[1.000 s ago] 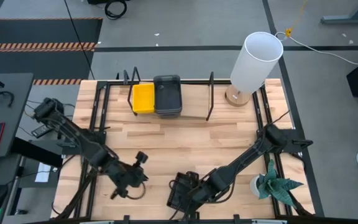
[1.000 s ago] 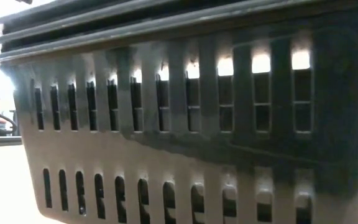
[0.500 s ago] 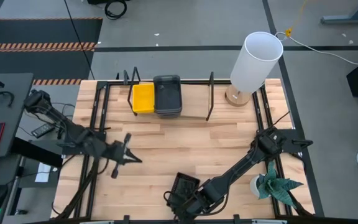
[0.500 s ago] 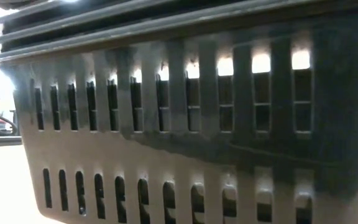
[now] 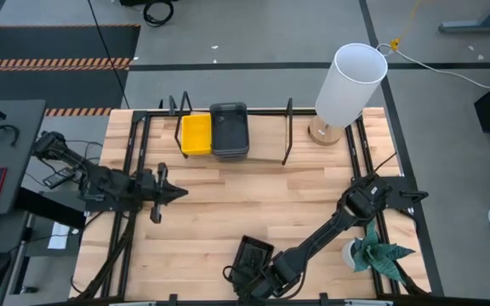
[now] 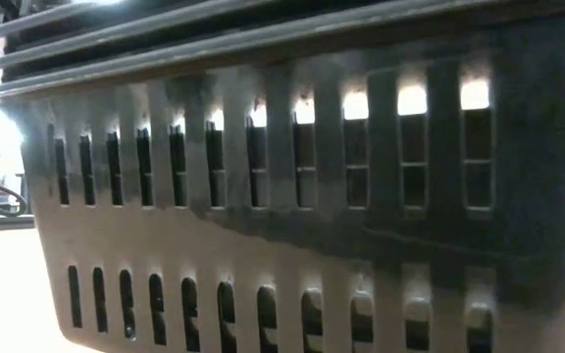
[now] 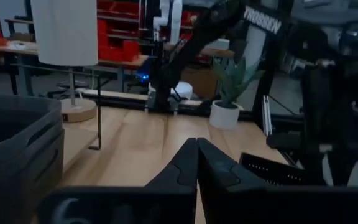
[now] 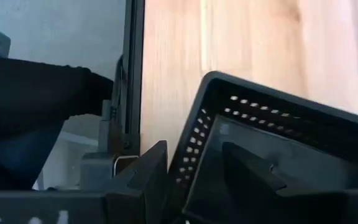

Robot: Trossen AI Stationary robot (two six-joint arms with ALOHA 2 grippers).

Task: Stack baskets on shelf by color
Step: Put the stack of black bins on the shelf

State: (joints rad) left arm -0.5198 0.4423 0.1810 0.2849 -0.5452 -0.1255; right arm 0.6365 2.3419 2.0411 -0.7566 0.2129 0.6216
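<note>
A black mesh basket (image 5: 247, 257) sits on the tabletop near its front edge and fills the low view (image 6: 282, 196). My right gripper (image 8: 194, 149) is open over the basket's end wall (image 8: 194, 140); one finger stands outside that wall and the other inside the basket. A yellow basket (image 5: 196, 133) and stacked grey baskets (image 5: 229, 129) rest side by side on the shelf (image 5: 266, 136) at the back. My left gripper (image 5: 162, 191) hangs shut and empty over the table's left part, pointing level.
A white lamp (image 5: 347, 85) stands at the back right, beside the shelf's right divider (image 5: 287, 132). A potted plant (image 5: 377, 255) stands at the front right, close to my right arm. Bare wood lies between the shelf and the black basket.
My left gripper has drawn back from the front middle of the table toward the far left and has tipped up to level. My right gripper has gone toward the near edge and down over the black basket, which has stayed where it was.
</note>
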